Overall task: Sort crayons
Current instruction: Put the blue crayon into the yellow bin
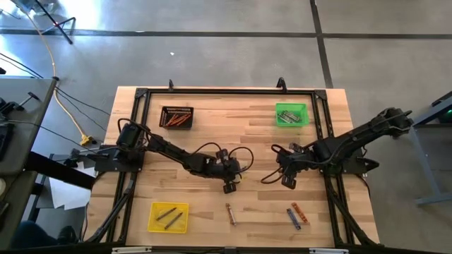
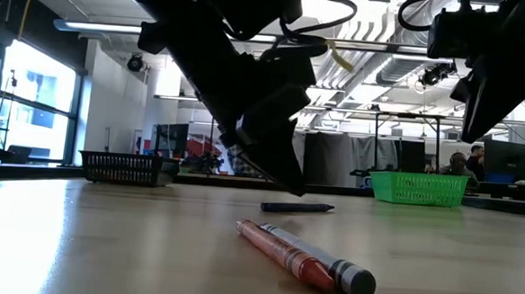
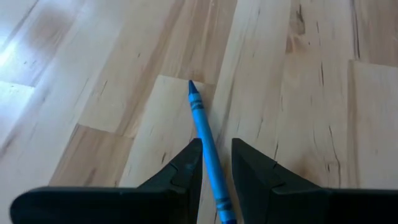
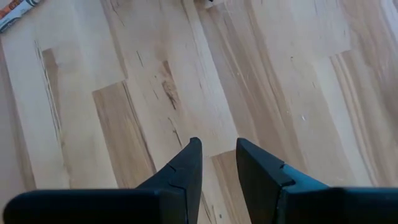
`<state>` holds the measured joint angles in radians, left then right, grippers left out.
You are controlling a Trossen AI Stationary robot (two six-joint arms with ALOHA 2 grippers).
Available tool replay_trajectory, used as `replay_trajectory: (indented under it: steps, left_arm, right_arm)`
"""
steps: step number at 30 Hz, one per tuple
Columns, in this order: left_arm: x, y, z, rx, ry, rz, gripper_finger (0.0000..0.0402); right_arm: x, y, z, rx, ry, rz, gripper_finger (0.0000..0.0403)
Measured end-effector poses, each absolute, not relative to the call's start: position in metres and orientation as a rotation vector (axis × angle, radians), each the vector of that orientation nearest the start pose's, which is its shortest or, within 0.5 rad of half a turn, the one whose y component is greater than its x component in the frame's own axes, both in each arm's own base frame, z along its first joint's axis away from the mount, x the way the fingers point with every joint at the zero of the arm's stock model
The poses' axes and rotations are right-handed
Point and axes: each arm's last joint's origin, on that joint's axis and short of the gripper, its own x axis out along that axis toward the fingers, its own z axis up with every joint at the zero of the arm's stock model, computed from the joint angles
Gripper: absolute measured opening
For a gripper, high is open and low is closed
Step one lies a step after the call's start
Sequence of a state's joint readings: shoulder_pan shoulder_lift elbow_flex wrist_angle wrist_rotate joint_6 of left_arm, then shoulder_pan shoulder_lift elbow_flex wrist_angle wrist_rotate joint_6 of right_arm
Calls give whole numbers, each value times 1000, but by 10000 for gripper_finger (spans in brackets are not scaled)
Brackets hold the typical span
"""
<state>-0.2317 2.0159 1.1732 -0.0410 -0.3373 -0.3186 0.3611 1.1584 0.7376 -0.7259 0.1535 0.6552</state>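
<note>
**Sorting partly done, a blue crayon under the left tool**

Three trays are already holding crayons: the black tray (image 1: 176, 116) at 11 o'clock on the tabletop (image 1: 233, 141) is carrying orange-red ones, the green tray (image 1: 291, 114) at 1 o'clock greyish ones, and the yellow tray (image 1: 169, 216) at 7 o'clock two grey sticks. The left tool (image 3: 216, 167), hanging near the tabletop's centre, is holding its parted fingers above a blue crayon (image 3: 204, 134) on the tabletop, tip pointing outward (so this one seems to be next). The right tool (image 4: 218, 163) is hovering just toward 3 o'clock of centre, its fingers slightly parted with nothing between them.

Loose crayons are lying along the 6 o'clock edge: a reddish-and-grey pair (image 1: 231, 214) and, toward 5 o'clock, a blue crayon beside an orange one (image 1: 296, 215). Judging from these, several are remaining to sort.
</note>
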Motion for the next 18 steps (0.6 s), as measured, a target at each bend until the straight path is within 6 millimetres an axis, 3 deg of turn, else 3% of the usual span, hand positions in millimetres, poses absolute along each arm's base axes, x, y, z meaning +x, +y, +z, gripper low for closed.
replay_trajectory:
  steps: [18]
  left_arm:
    - [389,-81,122,-92,871,257,72]
  right_arm:
    - [191,66,212,271,1096,-202,94]
